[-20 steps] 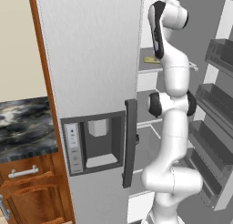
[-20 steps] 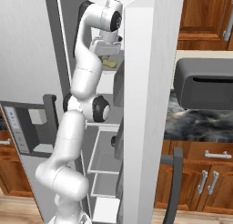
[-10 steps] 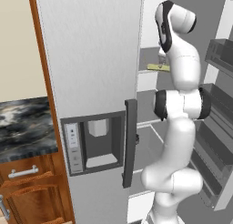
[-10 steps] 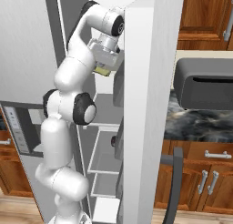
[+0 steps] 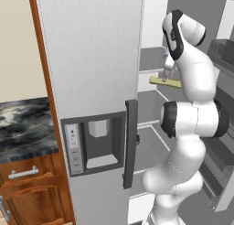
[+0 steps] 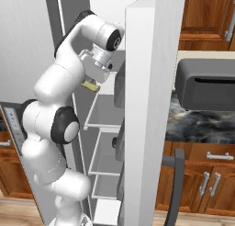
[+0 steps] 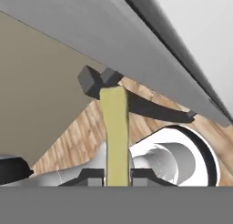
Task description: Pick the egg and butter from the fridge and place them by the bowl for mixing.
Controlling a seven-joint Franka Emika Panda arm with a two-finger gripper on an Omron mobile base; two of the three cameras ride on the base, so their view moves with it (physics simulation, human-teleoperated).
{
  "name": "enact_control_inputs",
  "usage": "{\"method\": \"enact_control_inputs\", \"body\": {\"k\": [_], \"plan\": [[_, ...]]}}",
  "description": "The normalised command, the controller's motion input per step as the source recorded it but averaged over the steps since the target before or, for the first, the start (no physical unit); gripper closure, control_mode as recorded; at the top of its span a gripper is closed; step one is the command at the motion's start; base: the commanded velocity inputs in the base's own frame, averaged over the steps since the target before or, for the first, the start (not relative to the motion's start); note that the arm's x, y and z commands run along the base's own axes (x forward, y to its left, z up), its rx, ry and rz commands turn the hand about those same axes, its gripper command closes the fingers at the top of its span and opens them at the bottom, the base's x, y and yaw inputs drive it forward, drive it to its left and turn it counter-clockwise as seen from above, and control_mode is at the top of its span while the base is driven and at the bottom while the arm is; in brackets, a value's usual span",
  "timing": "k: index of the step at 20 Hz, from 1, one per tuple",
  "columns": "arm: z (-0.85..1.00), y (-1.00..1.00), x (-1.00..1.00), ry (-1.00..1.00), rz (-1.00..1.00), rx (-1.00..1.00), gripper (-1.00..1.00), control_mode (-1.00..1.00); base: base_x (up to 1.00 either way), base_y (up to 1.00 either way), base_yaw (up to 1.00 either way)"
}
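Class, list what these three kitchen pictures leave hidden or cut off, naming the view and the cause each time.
- Butter, right base view: only an end shows under the hand.
- Fridge interior: the arm blocks part of the shelves in both base views.
- Toaster: cut off by the right edge.

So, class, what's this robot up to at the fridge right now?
The arm's end effector is shut on the butter, a flat yellowish stick held in front of the open fridge, beside its grey shelves. In the hand view the butter runs up between the two fingertips. The stick is in hand and still has to go by the bowl.
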Motion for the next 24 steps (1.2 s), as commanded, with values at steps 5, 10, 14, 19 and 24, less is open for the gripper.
{"method": "enact_control_inputs", "body": {"k": [5,10,14,19,24], "plan": [[0.07,0.29,-0.7,-0.12,0.12,-0.08,1.0,-1.0,0.0,0.0,0.0],[0.0,0.17,-0.78,-0.28,0.05,-0.13,1.0,-1.0,0.0,0.0,0.0],[-0.18,0.13,-0.87,-0.51,0.0,-0.14,1.0,-1.0,0.0,0.0,0.0],[-0.43,0.2,-0.51,-0.46,-0.18,-0.1,1.0,-1.0,0.0,0.0,0.0],[-0.17,0.05,-0.12,-0.38,-0.19,-0.02,1.0,-1.0,0.0,0.0,0.0]]}}
